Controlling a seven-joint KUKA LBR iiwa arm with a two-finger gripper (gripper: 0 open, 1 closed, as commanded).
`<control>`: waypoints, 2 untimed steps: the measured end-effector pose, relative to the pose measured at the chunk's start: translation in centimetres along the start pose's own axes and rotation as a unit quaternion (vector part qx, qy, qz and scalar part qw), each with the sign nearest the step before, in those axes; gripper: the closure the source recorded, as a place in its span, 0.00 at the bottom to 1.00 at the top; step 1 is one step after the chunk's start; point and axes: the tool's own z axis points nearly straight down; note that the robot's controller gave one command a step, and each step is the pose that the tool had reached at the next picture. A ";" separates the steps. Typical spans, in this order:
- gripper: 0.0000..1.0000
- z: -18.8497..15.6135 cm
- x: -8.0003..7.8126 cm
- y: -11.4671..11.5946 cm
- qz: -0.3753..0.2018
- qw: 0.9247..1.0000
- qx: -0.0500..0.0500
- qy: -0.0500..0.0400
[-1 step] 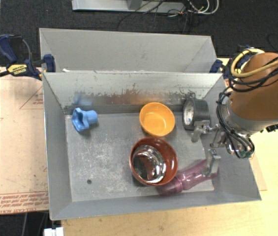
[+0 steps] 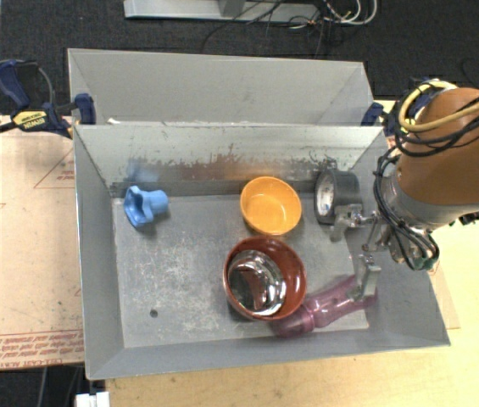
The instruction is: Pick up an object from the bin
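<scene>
Purple tube (image 2: 322,309) (touching the red bowl (image 2: 295,264)) beneath gripper (image 2: 363,290)

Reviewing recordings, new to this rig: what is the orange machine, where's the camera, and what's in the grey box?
That is a robot arm, reaching in from the right to pick something up. One camera looks down from above. The grey bin holds a small blue piece, an orange bowl, a red bowl with shiny metal inside, a round silver thing and a purple tube. The gripper is down at the purple tube's right end; whether it grips is unclear.
</scene>
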 end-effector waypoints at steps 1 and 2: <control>0.00 13.8 -0.2 -7.1 -0.097 0.995 0.000 -0.001; 0.00 7.6 0.0 -7.0 -0.142 0.990 0.001 -0.007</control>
